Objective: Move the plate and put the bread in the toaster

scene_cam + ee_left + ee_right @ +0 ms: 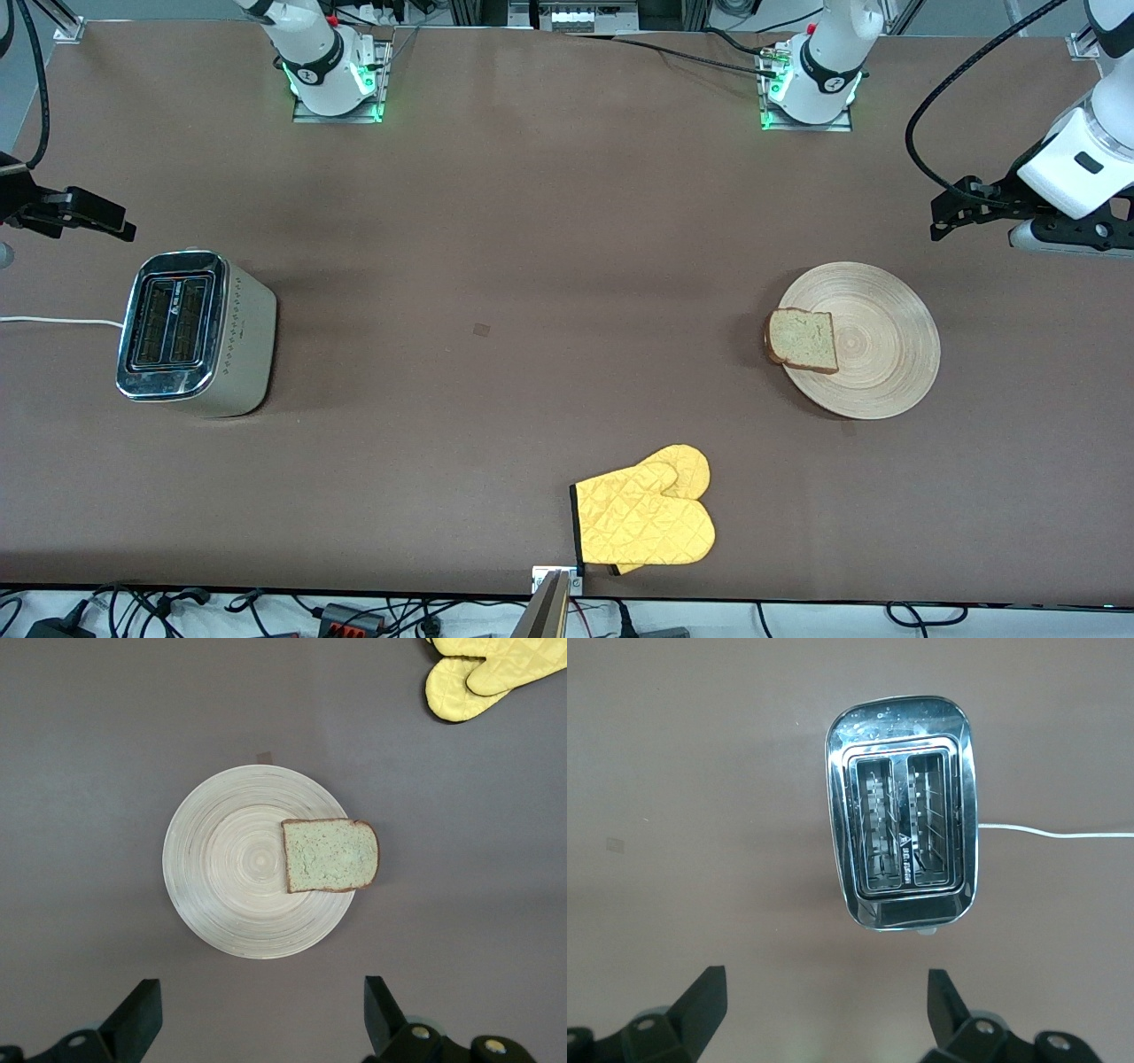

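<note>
The wooden plate (886, 346) lies toward the left arm's end of the table. The bread (803, 339) lies flat on its rim, overhanging the edge toward the right arm's end. Both show in the left wrist view, plate (230, 859) and bread (330, 855). My left gripper (937, 221) is open and empty, up over bare table beside the plate; its own view shows it (263, 1019). The toaster (190, 332) stands at the right arm's end, both slots empty (902, 846). My right gripper (124, 229) is open and empty, over bare table beside the toaster (828, 1010).
A yellow oven mitt (647, 514) lies near the table's front edge, nearer the front camera than the plate; it also shows in the left wrist view (483, 678). The toaster's white cord (53, 321) runs off the table's end. A small mark (481, 330) sits mid-table.
</note>
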Controlling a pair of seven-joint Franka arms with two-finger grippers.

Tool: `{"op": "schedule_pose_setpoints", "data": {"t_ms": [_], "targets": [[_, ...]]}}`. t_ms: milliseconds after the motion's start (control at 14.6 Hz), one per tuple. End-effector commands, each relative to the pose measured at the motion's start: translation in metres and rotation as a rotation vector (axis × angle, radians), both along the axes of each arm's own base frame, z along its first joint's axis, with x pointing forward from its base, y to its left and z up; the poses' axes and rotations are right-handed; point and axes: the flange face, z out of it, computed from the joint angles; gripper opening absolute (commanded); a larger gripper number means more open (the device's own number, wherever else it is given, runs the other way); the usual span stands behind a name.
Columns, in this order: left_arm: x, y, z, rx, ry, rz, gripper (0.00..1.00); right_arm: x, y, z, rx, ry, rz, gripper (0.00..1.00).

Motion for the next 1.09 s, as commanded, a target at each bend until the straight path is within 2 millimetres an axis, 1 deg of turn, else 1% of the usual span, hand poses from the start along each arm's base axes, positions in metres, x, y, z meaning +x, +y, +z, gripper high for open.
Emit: {"op": "schedule_pose_setpoints", "data": {"t_ms": [0, 205, 410, 478, 547, 615, 752, 820, 888, 957, 1025], "targets": [[-0.003, -0.001, 0.003, -0.008, 0.002, 0.006, 1.0, 0.002, -0.002, 0.003, 0.005, 0.005, -0.004, 1.0], [-0.003, -0.001, 0.003, -0.008, 0.002, 0.006, 1.0, 0.003, -0.002, 0.001, 0.006, 0.01, -0.001, 1.0], [-0.003, 0.0, 0.003, -0.008, 0.002, 0.007, 1.0, 0.003, -0.002, 0.003, 0.004, 0.006, 0.0, 1.0], [-0.002, 0.0, 0.0, -0.003, 0.006, -0.001, 1.0, 0.003, -0.001, 0.002, 0.004, 0.007, 0.0, 1.0], [0.002, -0.003, -0.004, 0.014, 0.021, -0.011, 1.0, 0.003, -0.001, 0.003, 0.004, 0.006, 0.0, 1.0], [0.001, -0.004, -0.001, 0.019, 0.05, -0.01, 1.0, 0.003, -0.001, 0.003, 0.004, 0.006, 0.0, 1.0], [0.006, -0.004, -0.01, 0.021, 0.087, -0.011, 1.0, 0.003, -0.002, 0.003, 0.004, 0.006, 0.0, 1.0], [0.007, -0.001, -0.018, 0.011, 0.122, -0.006, 1.0, 0.003, -0.001, 0.003, 0.004, 0.006, 0.0, 1.0], [0.007, 0.004, -0.022, 0.012, 0.157, 0.002, 1.0, 0.003, -0.001, 0.003, 0.004, 0.006, 0.002, 1.0], [0.011, 0.009, -0.032, 0.011, 0.187, 0.01, 1.0, 0.003, -0.001, 0.003, 0.004, 0.006, 0.0, 1.0], [0.016, 0.017, -0.034, 0.009, 0.187, 0.022, 1.0, 0.003, -0.001, 0.003, 0.004, 0.006, 0.002, 1.0]]}}
